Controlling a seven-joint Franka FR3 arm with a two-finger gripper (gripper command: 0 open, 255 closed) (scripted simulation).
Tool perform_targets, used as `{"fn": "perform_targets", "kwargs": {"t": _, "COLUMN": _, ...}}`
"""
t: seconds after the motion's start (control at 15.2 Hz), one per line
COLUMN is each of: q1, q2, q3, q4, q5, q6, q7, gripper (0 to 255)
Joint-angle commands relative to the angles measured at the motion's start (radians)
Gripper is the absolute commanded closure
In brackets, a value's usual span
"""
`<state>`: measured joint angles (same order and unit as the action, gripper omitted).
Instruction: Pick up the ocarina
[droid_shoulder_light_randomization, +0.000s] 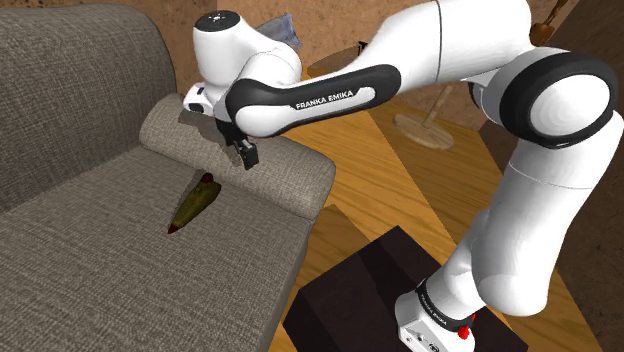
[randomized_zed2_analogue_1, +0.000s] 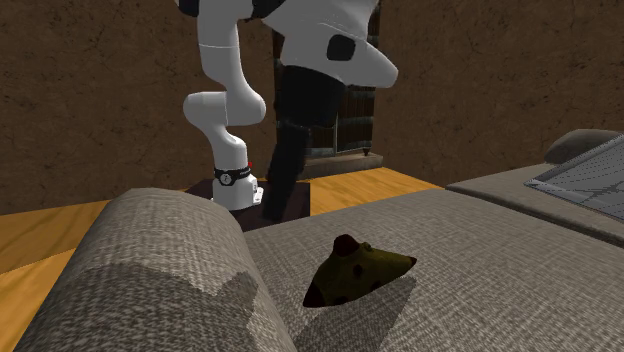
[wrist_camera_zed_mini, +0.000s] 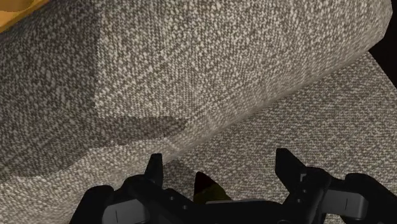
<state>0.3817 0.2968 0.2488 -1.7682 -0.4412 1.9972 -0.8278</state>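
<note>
The ocarina (droid_shoulder_light_randomization: 195, 203) is olive green with dark holes and a dark red tip. It lies on the grey sofa seat (droid_shoulder_light_randomization: 110, 270), close to the padded armrest (droid_shoulder_light_randomization: 250, 165). In the second exterior view the ocarina (randomized_zed2_analogue_1: 355, 272) rests flat on the cushion beside the armrest (randomized_zed2_analogue_1: 160, 270). My black gripper (droid_shoulder_light_randomization: 245, 153) hangs open just above the armrest, to the right of the ocarina and a little higher, holding nothing. In the wrist view the two fingers (wrist_camera_zed_mini: 154, 168) stand wide apart over the seat fabric at the foot of the armrest. A tip of the ocarina (wrist_camera_zed_mini: 205, 188) peeks up between them near the hand, untouched.
The sofa's back (droid_shoulder_light_randomization: 70, 90) rises at the shoulder view's left. The dark stand (droid_shoulder_light_randomization: 370, 290) sits on the wooden floor (droid_shoulder_light_randomization: 400, 190) at the lower right. A round lamp base (droid_shoulder_light_randomization: 425, 128) stands behind the arm. Another grey cushion (randomized_zed2_analogue_1: 590, 170) lies at the second exterior view's right.
</note>
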Motion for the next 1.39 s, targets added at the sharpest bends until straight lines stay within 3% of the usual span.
{"fn": "perform_targets", "kwargs": {"t": 0.0, "q1": 0.022, "q2": 0.041, "q3": 0.015, "q4": 0.025, "q5": -0.028, "q6": 0.018, "q7": -0.027, "gripper": 0}}
{"fn": "perform_targets", "kwargs": {"t": 0.53, "q1": 0.113, "q2": 0.167, "q3": 0.067, "q4": 0.088, "q5": -0.129, "q6": 0.081, "q7": -0.122, "gripper": 0}}
{"fn": "perform_targets", "kwargs": {"t": 1.12, "q1": 0.12, "q2": 0.217, "q3": 0.051, "q4": 0.062, "q5": -0.163, "q6": 0.148, "q7": -0.081, "gripper": 0}}
{"fn": "perform_targets", "kwargs": {"t": 1.19, "q1": 0.12, "q2": 0.22, "q3": 0.051, "q4": 0.065, "q5": -0.164, "q6": 0.148, "q7": -0.082, "gripper": 255}}
{"fn": "perform_targets", "kwargs": {"t": 1.32, "q1": 0.12, "q2": 0.221, "q3": 0.05, "q4": 0.066, "q5": -0.164, "q6": 0.148, "q7": -0.082, "gripper": 255}}
